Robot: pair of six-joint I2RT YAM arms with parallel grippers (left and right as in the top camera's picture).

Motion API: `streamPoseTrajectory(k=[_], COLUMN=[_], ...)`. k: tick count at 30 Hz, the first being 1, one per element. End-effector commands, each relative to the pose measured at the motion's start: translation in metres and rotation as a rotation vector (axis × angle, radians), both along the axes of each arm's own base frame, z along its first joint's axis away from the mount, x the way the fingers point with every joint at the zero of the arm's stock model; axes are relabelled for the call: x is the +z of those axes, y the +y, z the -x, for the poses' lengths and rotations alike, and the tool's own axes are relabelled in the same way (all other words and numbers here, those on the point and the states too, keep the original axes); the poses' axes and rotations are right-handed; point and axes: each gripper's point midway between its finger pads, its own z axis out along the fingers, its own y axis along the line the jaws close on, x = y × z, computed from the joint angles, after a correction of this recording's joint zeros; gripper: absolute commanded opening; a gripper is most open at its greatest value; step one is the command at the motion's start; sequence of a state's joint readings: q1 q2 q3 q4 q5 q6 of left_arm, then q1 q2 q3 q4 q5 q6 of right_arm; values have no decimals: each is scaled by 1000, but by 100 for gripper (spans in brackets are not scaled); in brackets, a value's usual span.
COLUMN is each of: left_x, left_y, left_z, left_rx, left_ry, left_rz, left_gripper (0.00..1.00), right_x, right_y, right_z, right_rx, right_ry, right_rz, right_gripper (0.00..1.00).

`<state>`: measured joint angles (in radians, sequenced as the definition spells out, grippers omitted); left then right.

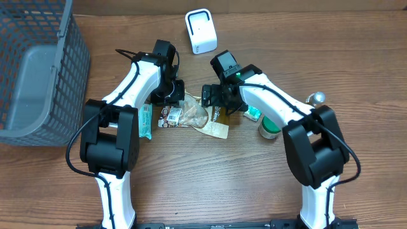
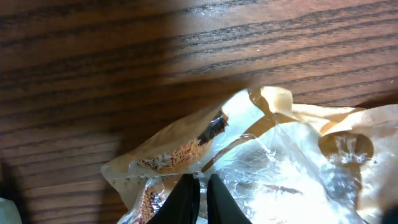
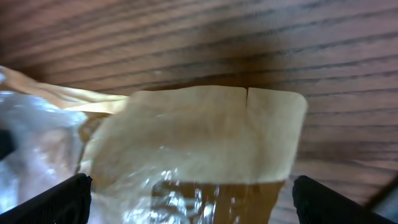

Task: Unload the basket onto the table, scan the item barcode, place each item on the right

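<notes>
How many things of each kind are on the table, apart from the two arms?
Basket: 1
Scanner: 1
Packets: 2 (tan bag, teal sachet)
Green items, partly hidden: 2 (pack, tub)
Silver knob: 1
Total: 7

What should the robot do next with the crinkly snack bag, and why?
Probably close the right end effector on the tan end of the snack bag: its fingers stand wide open either side of it, while the left end effector pinches the other end.

Wooden table (image 1: pixel 254 191) (dark streaked grain); grey mesh basket (image 1: pixel 70 57) at one corner.
</notes>
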<state>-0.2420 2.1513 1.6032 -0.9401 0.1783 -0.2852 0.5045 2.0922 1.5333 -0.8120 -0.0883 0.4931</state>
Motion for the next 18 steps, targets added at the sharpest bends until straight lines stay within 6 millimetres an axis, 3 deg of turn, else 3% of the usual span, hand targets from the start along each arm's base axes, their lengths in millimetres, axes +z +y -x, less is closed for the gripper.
streamPoseTrajectory(k=[1, 5, 12, 18], left_x=[-12, -12, -12, -12], left_y=[3, 3, 3, 3], left_z=[6, 6, 6, 6], left_rx=[-19, -20, -20, -20], left_ry=[30, 30, 30, 30], left_rz=[-18, -19, -18, -19], left_gripper=[11, 10, 10, 10], right_x=[-5, -10, -24, -19], right_y=[8, 22, 28, 44], right_z=[-3, 6, 13, 21], right_rx=[8, 32, 39, 67], right_ry=[9, 64, 119, 161], right_rz=[-22, -98, -128, -228], right_gripper=[100, 100, 100, 99])
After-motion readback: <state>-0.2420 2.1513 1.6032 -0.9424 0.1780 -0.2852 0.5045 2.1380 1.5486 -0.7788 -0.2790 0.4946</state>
